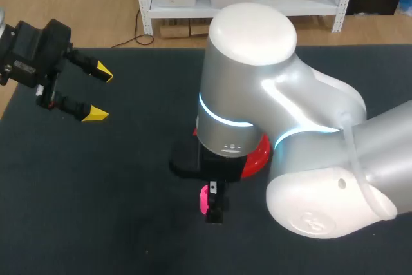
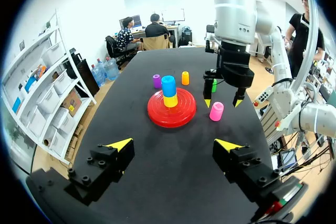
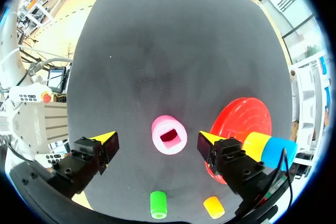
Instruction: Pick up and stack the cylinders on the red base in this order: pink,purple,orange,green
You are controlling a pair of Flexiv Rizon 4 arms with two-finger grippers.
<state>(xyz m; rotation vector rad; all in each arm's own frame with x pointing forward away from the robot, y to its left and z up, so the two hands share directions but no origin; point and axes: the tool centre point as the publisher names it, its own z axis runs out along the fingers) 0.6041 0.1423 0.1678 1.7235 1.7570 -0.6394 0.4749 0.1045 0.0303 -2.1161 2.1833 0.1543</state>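
**Pink cylinder lined up, nothing gripped yet**

Pink cylinder (image 3: 169,135) stands upright on the table (image 1: 129,210), just beside the red base (image 3: 239,114). The right gripper (image 3: 156,139) hangs right over it, fingers spread wide, one on each side, neither touching.

Watch that spacing: the pink sits nearer the finger on the base side. Close from here and that finger likely meets it first, and a shove could tip it or skid it away. That same finger is close by the base's rim too, so a straight drop risks clipping the red edge and jolting what's on it.

And there is something on it! The base carries a yellow cylinder (image 2: 170,100) with a blue cylinder (image 2: 168,85) on top, dead centre. So the pink's landing spot looks taken. Setting it on that stack makes a tall tower, and any off-centre release could bring it down.

The pink itself is hollow and open at the top, and I see nothing inside.

Beyond the base from the left gripper (image 1: 102,93) stand purple (image 2: 156,81) and orange (image 2: 185,77), with green (image 3: 157,204) near orange, all apart from each other. A wide swing of the right arm could knock them.

The left gripper is well apart, over the table's left side, fingers spread, holding nothing.
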